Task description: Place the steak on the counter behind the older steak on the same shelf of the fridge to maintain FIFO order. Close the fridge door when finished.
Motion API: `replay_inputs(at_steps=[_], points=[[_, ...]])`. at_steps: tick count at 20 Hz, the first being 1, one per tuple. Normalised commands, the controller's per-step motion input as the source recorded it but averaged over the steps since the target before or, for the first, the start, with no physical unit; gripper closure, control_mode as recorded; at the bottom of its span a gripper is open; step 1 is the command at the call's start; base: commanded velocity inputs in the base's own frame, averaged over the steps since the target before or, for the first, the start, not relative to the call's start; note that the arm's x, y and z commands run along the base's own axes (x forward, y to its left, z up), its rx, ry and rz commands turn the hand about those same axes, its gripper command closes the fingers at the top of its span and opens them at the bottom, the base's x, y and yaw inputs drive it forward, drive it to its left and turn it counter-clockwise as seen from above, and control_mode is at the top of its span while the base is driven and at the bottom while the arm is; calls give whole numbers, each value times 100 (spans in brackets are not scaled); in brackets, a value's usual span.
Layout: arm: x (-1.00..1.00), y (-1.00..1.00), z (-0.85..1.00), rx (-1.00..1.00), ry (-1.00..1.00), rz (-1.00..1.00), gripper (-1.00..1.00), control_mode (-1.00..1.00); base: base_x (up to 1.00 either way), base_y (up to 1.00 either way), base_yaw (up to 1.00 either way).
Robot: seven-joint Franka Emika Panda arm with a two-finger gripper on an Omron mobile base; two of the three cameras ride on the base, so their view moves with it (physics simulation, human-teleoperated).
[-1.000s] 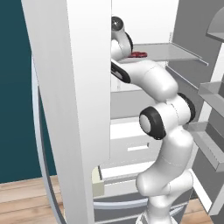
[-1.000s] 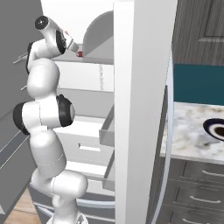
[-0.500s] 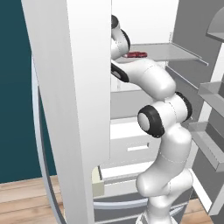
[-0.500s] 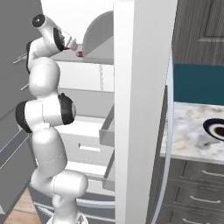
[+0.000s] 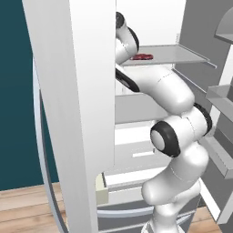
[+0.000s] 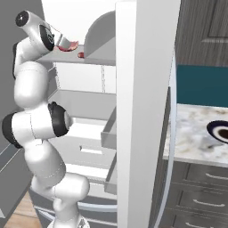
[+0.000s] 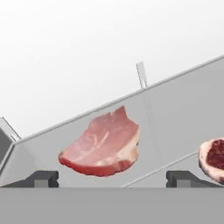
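Note:
The steak, a thick pale pink chunk, lies flat on the shelf inside the fridge. My gripper is open just in front of it, one fingertip to each side, touching nothing. The older steak, dark red, lies on the same shelf at the hand view's right edge. In the right base view the steak sits just past the gripper, with the older steak near it. In the left base view the older steak lies on the shelf. The counter is at the right.
The open fridge door stands close on the arm's left, and the other door stands between the arm and the counter. A dark bowl sits on the counter. Door bins jut out at the right. Drawers lie below the shelf.
The gripper has gone from shut to open and has let go of the steak, which now lies on the shelf. The arm has drawn back.

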Motion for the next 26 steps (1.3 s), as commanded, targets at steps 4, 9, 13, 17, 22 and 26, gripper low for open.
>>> replay_inputs(at_steps=[4,9,13,17,22,26], points=[[-100,-13,0,7,0,0,-100,-100,0,0,0],[-100,-36,0,14,0,0,-100,-100,0,0,0],[-100,-49,0,13,0,0,-100,-100,0,0,0],[-100,-62,0,13,0,1,-100,-100,0,0,0],[-100,-41,-1,5,0,0,-100,-100,0,0,0],[-100,-27,-16,0,0,3,-100,-100,0,0,0]])
